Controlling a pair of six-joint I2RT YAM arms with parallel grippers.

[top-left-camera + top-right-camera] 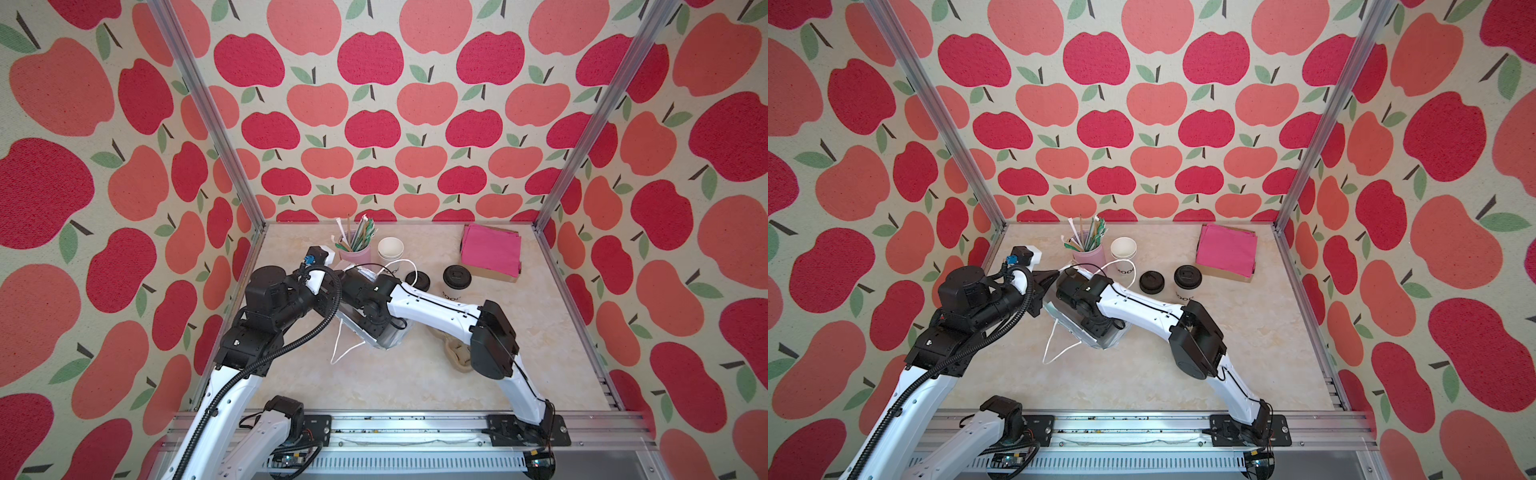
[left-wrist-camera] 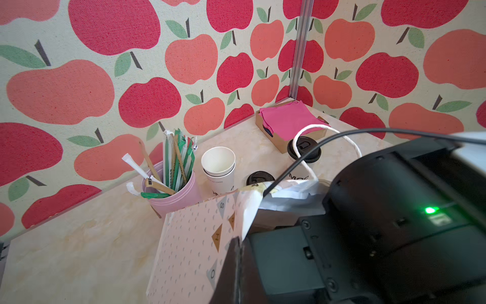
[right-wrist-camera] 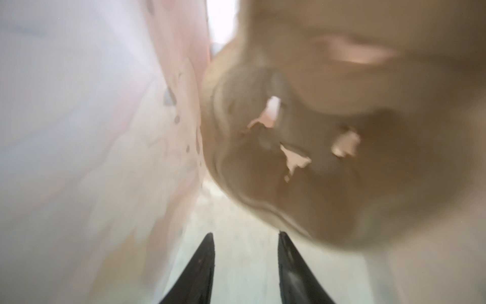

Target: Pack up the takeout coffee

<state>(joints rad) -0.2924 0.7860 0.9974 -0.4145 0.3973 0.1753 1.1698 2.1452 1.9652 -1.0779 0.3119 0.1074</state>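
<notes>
- Takeout coffee cup point(image 1: 457, 291), white with black lettering, upright on the desk point(image 1: 415, 382) toward the back and right of centre, capped with its round black lid point(image 1: 456, 275); outside the bag and free of both grippers.
- Just beside it on the left, a second black lid point(image 1: 417, 280) flat on the desk, with no cup under it.
- Further left, a nested stack of white cups point(image 1: 390, 248), mouth up, next to a pink cup of straws point(image 1: 355, 249) near the back wall.
- Behind and to the right of the coffee, pink napkins point(image 1: 492, 251) in a shallow cardboard tray in the back corner.
- In front of the cups, mid-desk, a patterned paper bag point(image 2: 189, 237), mouth open, one white rope handle point(image 1: 338, 353) trailing onto the desk.
- Left gripper point(image 2: 235, 244) pressed together on the rim of the paper bag, pinching its edge.
- Right gripper point(image 3: 244, 234) reaching across the middle and down into the bag, fingers spread with nothing between them; beside them in the right wrist view, a brown moulded shape point(image 3: 328, 136), too blurred to name.
- Under the right arm point(image 1: 432, 307) in a top view, a beige moulded cup carrier point(image 1: 455, 353) on the desk, partly hidden.
</notes>
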